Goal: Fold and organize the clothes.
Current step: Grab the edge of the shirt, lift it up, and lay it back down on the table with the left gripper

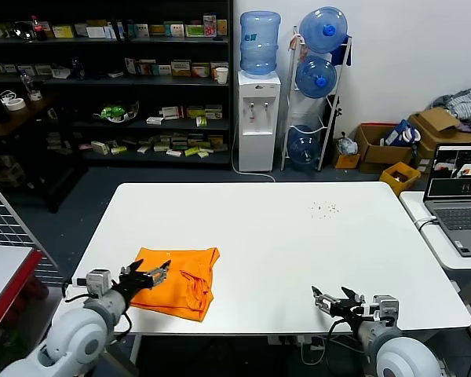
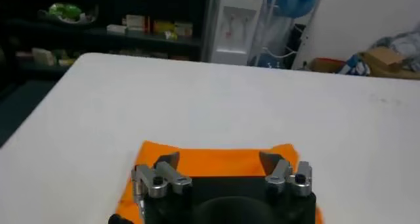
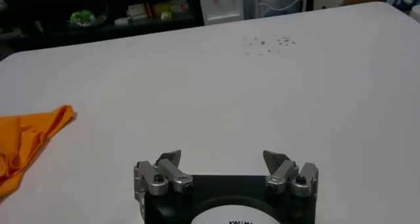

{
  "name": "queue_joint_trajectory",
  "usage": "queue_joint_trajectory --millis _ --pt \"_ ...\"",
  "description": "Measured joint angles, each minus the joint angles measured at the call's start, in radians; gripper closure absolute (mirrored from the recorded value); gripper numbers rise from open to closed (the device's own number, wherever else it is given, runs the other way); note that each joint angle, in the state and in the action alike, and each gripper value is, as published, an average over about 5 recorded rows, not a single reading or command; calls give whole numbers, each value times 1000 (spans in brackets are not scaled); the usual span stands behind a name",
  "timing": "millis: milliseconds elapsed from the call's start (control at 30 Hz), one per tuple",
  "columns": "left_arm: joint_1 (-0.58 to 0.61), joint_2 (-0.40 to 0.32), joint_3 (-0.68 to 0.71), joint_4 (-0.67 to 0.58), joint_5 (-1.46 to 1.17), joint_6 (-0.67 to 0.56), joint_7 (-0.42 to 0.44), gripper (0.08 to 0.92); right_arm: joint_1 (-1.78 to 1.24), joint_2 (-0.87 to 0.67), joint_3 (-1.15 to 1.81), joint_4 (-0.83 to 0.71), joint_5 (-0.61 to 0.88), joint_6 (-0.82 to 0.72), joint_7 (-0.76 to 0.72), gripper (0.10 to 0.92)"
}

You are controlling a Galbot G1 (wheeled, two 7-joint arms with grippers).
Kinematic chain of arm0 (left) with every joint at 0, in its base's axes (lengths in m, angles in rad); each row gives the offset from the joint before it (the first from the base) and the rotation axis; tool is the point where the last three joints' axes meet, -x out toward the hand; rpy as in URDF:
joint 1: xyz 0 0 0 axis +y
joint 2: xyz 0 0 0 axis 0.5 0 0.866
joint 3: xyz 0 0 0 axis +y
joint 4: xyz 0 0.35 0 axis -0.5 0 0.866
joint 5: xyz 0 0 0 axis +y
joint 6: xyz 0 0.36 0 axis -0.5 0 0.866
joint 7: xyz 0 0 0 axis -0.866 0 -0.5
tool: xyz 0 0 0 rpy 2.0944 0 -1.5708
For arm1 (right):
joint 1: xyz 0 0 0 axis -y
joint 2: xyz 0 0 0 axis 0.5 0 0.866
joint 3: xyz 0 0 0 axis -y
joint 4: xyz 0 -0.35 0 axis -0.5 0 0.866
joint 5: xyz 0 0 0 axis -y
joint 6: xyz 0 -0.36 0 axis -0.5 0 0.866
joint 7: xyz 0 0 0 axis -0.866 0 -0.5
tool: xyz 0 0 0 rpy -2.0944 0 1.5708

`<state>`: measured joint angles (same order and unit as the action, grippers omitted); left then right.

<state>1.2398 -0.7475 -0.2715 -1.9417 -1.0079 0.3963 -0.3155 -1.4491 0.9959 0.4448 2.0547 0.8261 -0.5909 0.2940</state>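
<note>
Head view: orange T-shirt (image 1: 177, 280), folded, lay on the white table (image 1: 298, 236) at its near left; left gripper (image 1: 154, 275) over its edge, right gripper (image 1: 330, 301) well apart. Left wrist view: the left gripper's jaws stood wide over the shirt, holding nothing. Right wrist view: the right gripper's jaws gaped empty above bare tabletop.

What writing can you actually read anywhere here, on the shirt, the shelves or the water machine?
None can be read.
Orange T-shirt: folded, no lettering showing.
Shelf boxes: labels too small to read.
Water dispenser and water bottles: no legible marking.
Laptop screen: contents too small.
Right wrist view: a fragment of print on the white part under the right gripper, cut off, unreadable.
</note>
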Motion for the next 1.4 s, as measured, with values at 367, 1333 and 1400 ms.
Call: queue_joint_trajectory --millis 367,1333,1400 --pt "-34 76 -28 243 7 -16 228 177 -8 1 9 -1 0 0 -1 203" --pt "-62 45 2 346 66 -42 349 502 -11 2 8 -4 -2 0 0 203" --pt "-62 42 3 346 71 -47 352 563 -12 2 7 -4 -2 0 0 203"
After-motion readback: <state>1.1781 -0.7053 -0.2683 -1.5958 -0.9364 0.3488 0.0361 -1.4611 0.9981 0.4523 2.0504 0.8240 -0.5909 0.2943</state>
